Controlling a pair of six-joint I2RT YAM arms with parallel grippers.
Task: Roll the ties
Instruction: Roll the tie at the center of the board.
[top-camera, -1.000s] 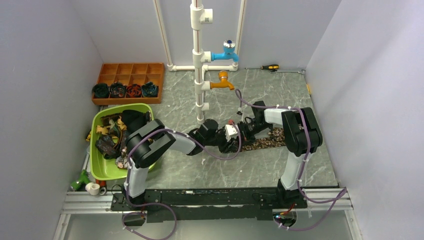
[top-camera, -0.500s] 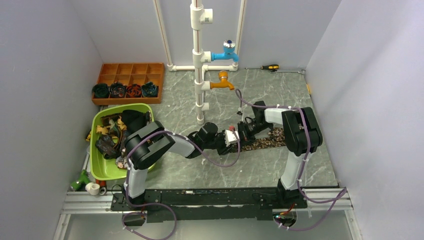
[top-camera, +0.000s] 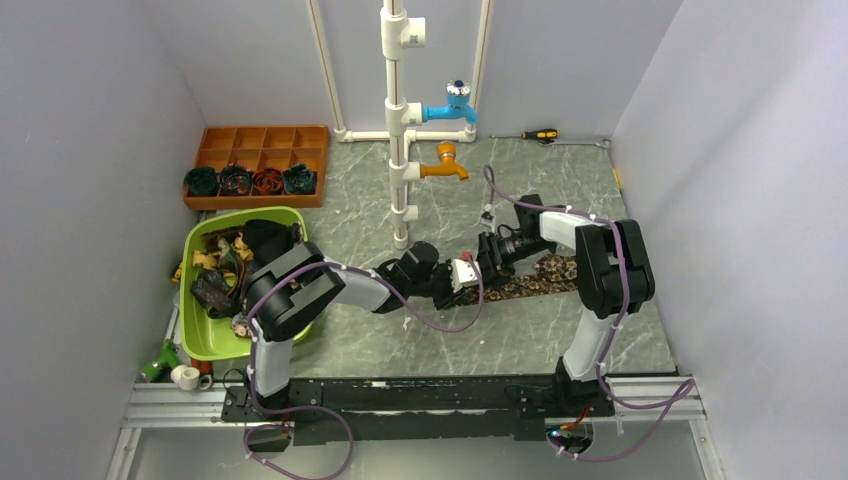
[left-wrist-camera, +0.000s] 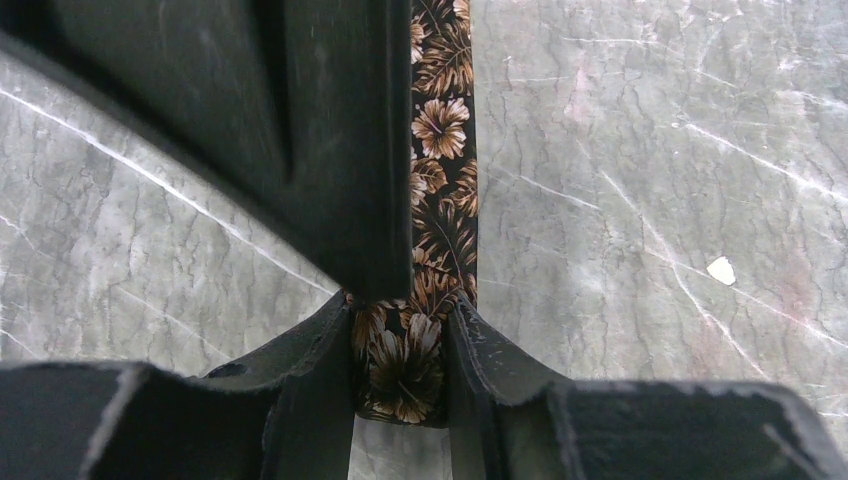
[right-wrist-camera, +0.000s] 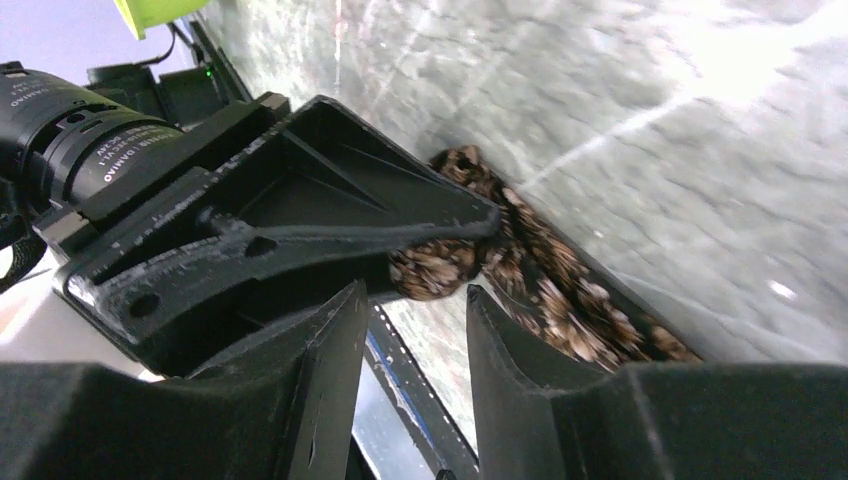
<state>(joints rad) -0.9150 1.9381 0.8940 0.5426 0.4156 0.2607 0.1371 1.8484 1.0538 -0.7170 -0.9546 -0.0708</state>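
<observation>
A dark tie (top-camera: 535, 278) with a tan leaf pattern lies flat on the marble table, running right from mid-table. My left gripper (top-camera: 474, 285) is shut on its near end; in the left wrist view the tie (left-wrist-camera: 440, 150) fills the gap between my fingers (left-wrist-camera: 400, 330). My right gripper (top-camera: 488, 254) hovers just behind the left one, open and empty. In the right wrist view its fingers (right-wrist-camera: 415, 290) stand apart, with the tie's bunched end (right-wrist-camera: 440, 265) just past them under the left finger (right-wrist-camera: 300, 215).
A green bin (top-camera: 212, 345) at the left holds several loose ties (top-camera: 225, 265). A wooden compartment tray (top-camera: 262, 140) at the back left holds several rolled ties (top-camera: 252, 181). A white pipe stand with two taps (top-camera: 400, 150) stands behind mid-table. A screwdriver (top-camera: 540, 134) lies at the back wall.
My right gripper has lifted and drawn back slightly from the tie's end. My left gripper has stayed at the tie's end.
</observation>
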